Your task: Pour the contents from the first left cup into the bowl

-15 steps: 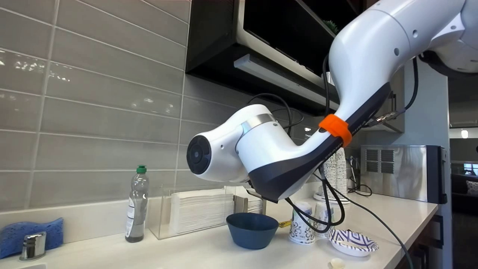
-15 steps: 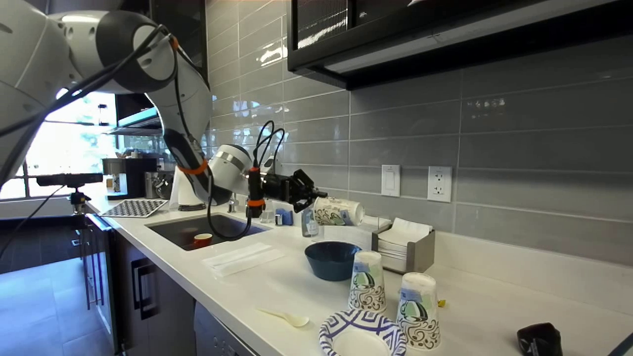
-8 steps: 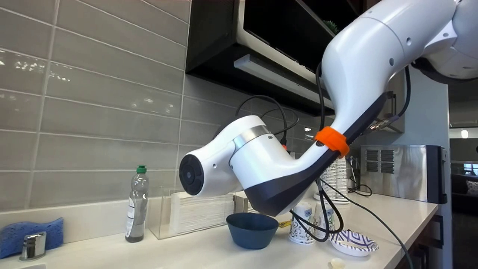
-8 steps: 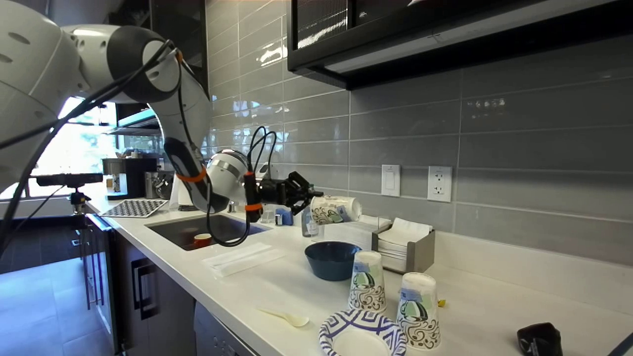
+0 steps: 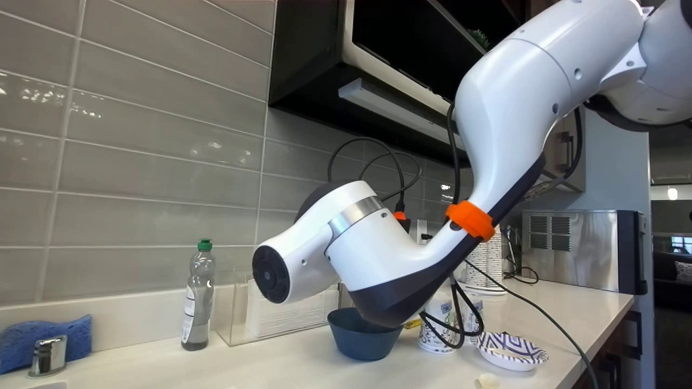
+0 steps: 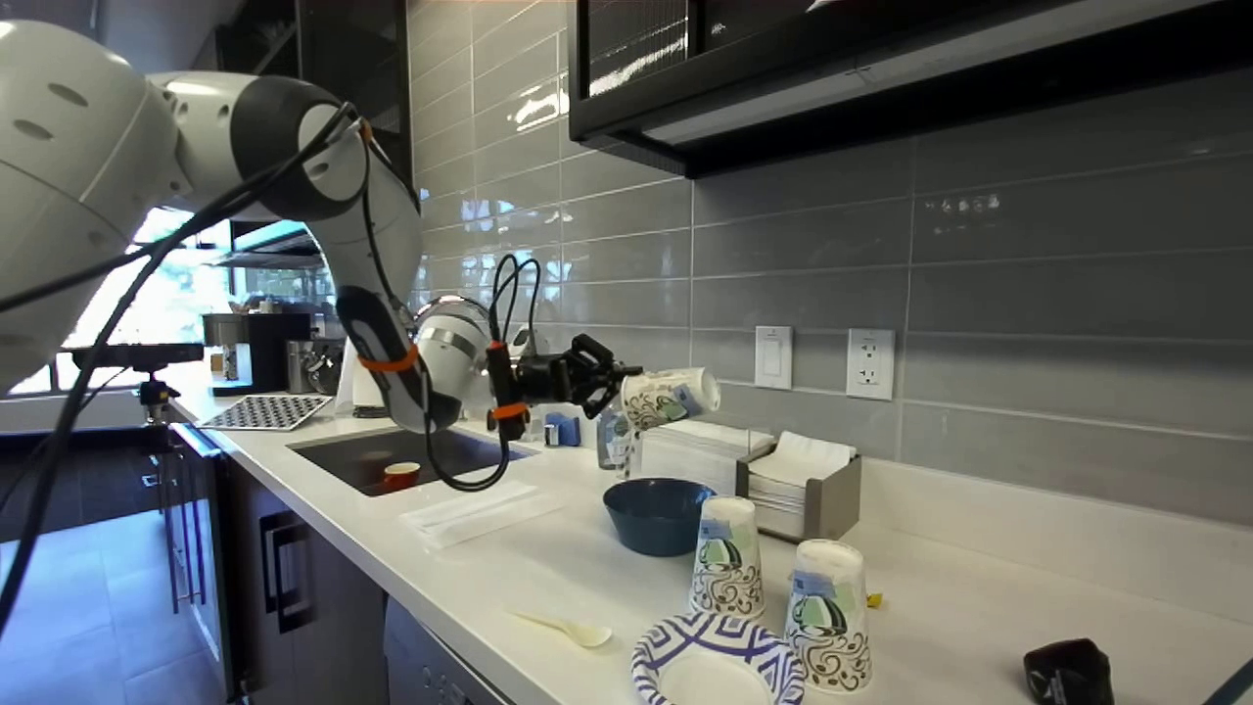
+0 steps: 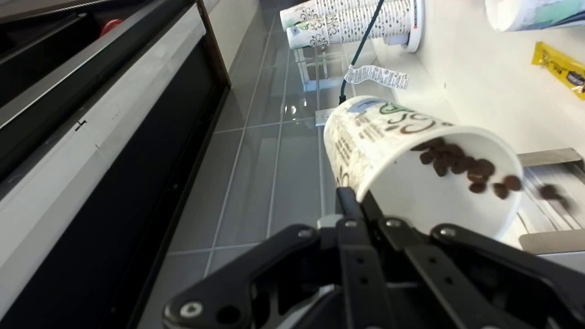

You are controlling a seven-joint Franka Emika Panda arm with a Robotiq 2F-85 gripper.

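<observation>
In an exterior view we log the dark blue round bowl [image 6: 651, 534] mid-frame, two standing white patterned paper cups [image 6: 726, 563] to its lower right, the tilted white patterned paper cup [image 6: 671, 399] higher in frame. Wrist view: small brown rounded pieces [image 7: 462, 164] inside the tilted cup, some right of its rim.

In an exterior view, the white robot arm [image 5: 497, 156] covers part of the dark blue bowl [image 5: 363, 344] and all of the tilted paper cup [image 6: 671, 399]. In an exterior view, the blue-patterned dish [image 6: 724, 631], apart from the bowl, and a black object [image 6: 1067, 674], farther from it, are cut off below, the latter too dark to identify. In the wrist view, brown pieces [image 7: 550, 192] in midair are blurred.
</observation>
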